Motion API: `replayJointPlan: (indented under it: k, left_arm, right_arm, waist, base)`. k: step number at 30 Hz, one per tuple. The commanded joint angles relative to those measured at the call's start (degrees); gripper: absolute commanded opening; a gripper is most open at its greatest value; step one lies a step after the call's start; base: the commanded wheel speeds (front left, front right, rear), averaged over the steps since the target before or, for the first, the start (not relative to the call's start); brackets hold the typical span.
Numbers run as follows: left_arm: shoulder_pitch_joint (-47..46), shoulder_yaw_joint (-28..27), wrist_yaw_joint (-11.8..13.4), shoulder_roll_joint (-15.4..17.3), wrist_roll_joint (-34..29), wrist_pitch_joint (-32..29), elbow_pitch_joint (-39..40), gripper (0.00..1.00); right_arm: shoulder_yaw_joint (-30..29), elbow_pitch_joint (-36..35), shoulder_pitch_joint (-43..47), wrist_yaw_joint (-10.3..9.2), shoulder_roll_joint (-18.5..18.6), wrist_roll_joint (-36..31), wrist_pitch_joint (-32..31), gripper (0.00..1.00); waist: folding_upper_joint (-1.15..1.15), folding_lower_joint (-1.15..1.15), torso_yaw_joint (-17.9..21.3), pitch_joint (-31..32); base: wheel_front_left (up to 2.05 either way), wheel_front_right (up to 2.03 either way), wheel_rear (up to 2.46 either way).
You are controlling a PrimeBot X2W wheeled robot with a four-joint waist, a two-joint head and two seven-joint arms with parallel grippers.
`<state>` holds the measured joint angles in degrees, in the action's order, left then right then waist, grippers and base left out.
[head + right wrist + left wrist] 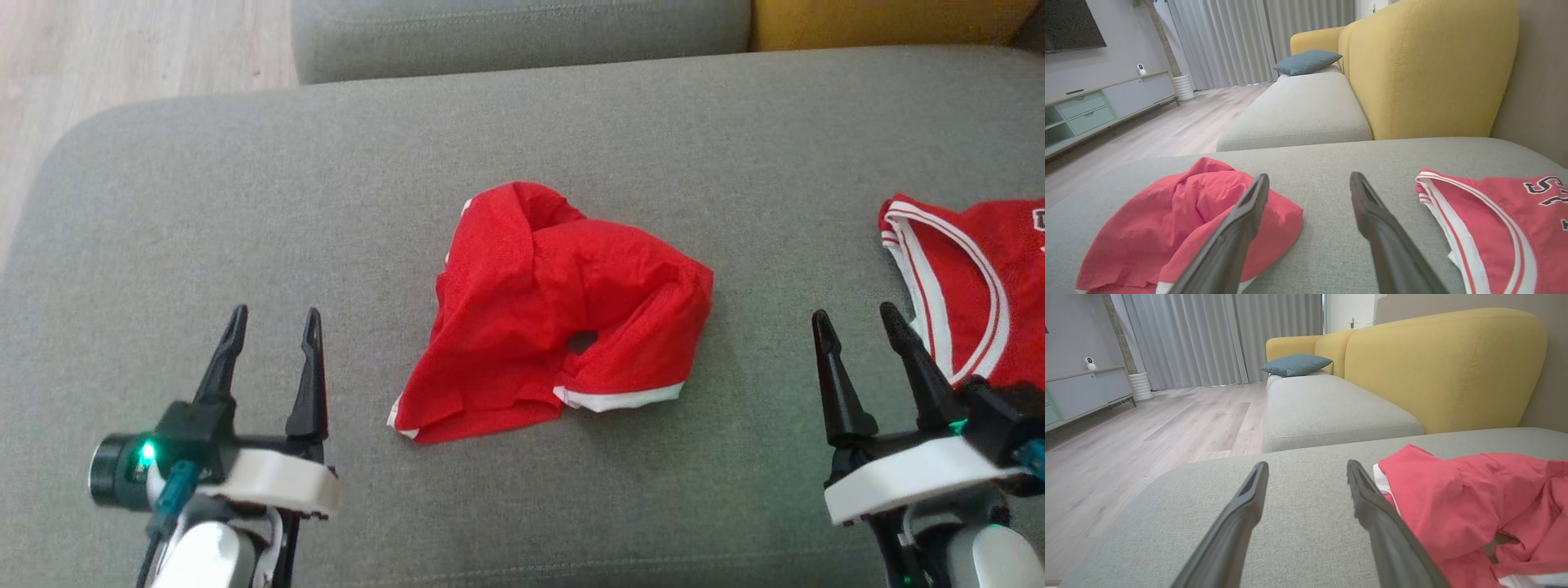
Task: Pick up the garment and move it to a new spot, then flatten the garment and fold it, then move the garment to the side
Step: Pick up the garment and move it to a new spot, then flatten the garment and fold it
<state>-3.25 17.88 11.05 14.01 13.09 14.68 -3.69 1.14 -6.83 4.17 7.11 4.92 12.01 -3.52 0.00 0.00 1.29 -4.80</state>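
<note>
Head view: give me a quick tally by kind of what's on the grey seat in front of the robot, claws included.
Red garments: 2, the crumpled garment in the middle and the white-trimmed jersey at the right edge
Claws: 2, the left claw and the right claw, both open and holding nothing
Total: 4

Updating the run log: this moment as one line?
phase: before pickup | crumpled red garment: on grey cushion, untouched | left gripper: open | right gripper: open
</note>
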Motion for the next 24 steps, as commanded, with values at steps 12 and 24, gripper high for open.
replayJointPlan:
  k: [12, 24]
  left_arm:
    - [-1.42, -2.18, -0.61, 0.8, -1.07, 0.31, 0.62, 1.0]
    - [-2.07, -2.52, -0.89, 0.72, -1.87, 0.31, 1.22, 1.0]
  right_arm:
    - [0.72, -2.91, -0.22, 0.37, 0.38, -0.65, -0.62, 1.0]
    - [1.74, -2.71, -0.79, 0.37, 0.8, -0.67, -1.01, 1.0]
  waist:
    - [0.0, 0.0, -0.29, 0.99]
    - [0.0, 0.0, -0.84, 0.34]
  base:
    - [0.0, 0.0, 0.0]
    - [0.0, 0.0, 0.0]
